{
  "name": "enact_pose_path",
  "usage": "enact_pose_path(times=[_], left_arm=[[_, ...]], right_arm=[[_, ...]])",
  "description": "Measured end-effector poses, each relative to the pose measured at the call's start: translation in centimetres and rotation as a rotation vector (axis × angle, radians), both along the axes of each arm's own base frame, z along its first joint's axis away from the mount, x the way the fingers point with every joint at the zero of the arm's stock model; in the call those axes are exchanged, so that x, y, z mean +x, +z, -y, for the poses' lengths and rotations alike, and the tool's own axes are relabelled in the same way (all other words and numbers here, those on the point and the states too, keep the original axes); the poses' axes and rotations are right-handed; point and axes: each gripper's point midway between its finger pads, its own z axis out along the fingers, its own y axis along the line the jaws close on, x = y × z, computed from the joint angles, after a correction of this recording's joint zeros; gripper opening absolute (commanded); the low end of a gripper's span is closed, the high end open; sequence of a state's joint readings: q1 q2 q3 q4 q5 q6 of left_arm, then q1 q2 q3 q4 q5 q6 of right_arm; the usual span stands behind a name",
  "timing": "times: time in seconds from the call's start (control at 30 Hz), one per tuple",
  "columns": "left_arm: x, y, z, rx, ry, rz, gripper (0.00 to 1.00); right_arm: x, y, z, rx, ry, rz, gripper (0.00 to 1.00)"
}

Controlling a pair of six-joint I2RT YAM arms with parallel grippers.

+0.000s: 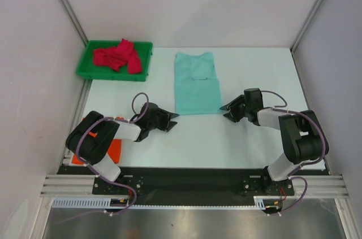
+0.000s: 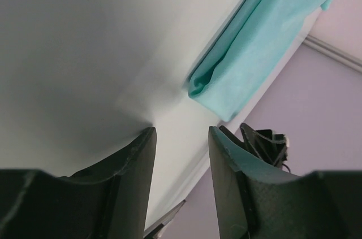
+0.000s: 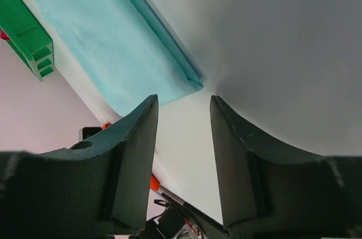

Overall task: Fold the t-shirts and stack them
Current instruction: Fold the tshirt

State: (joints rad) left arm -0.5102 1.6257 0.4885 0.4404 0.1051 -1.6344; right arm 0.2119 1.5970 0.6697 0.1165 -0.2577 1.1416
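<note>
Entry: mint shirt, fold in hand.

Layout. The mint green t-shirt (image 1: 195,83) lies flat on the counter (image 1: 203,143), mid-width and toward the far edge. Its sides are already turned in, so it reads as a narrow strip. The long axis runs near-to-far, with the hem toward the arm bases. The crimson red t-shirt (image 1: 119,55) sits bunched in the green tray (image 1: 113,75) at the far-left corner. The bright orange t-shirt (image 1: 116,148) is at the near-left edge, mostly hidden under the left arm.

Pincers. The left pincer (image 1: 172,119) is low at the shirt's near-left corner and the right pincer (image 1: 227,110) at its near-right corner, tips pointing inward at each other. Both are parted, with bare counter showing between the fingers and nothing gripped.

Key relation. From the left wrist, the hem corner of the mint green t-shirt (image 2: 266,41) lies ahead and to the right of the left pincer (image 2: 182,134), with a gap of counter between. From the right wrist, the corner of the shirt (image 3: 113,41) sits just beyond the tips of the right pincer (image 3: 184,103), close to touching. The right arm is the nearer one.

Judgement. Each pincer probably takes its hem corner next, to carry it toward the far edge along the long axis. The left one has more approach to make. The folded edges are layered, so there is a risk of pinching only the top ply.
</note>
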Motion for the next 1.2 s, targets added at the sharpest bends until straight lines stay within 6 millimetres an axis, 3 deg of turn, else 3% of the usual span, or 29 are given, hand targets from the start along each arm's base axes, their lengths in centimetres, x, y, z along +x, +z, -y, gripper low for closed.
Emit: enact_pose_path(times=[0.5, 1.2], left_arm=[[2.2, -0.2, 0.4, -0.05, 0.095, -0.021, 0.42], [2.8, -0.8, 0.5, -0.065, 0.127, -0.035, 0.29]], right_arm=[[0.4, -0.8, 0.0, 0.078, -0.103, -0.002, 0.44], [0.7, -1.2, 0.0, 0.082, -0.15, -0.004, 0.36]])
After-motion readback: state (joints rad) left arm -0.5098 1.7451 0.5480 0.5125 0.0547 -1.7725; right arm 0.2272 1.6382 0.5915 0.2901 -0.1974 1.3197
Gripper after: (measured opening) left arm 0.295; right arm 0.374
